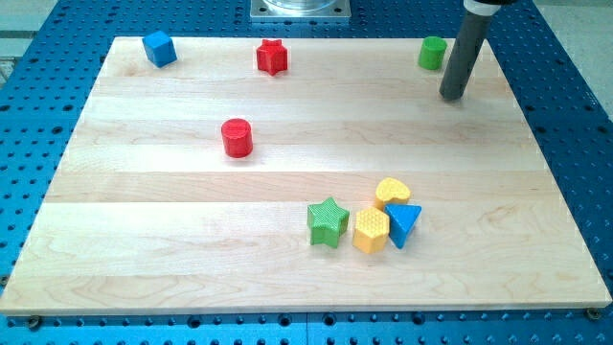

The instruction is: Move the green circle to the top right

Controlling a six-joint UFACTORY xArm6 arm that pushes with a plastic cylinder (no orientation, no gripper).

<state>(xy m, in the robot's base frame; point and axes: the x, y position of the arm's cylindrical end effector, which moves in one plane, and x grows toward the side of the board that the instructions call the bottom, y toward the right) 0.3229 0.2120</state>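
Green, the circle (433, 53) sits near the top right corner of the wooden bench (144, 249), with my tip (452, 97) just beside it on the view's right and slightly lower, apart from it. I carry no claw, only the rod. Along the top edge stand a red star (272, 57) and a blue cube (159, 48); a red cylinder (237, 138) sits mid-left. Lower down cluster a green star (328, 222), yellow hexagon (371, 230), yellow heart (392, 193) and blue triangle (403, 223).
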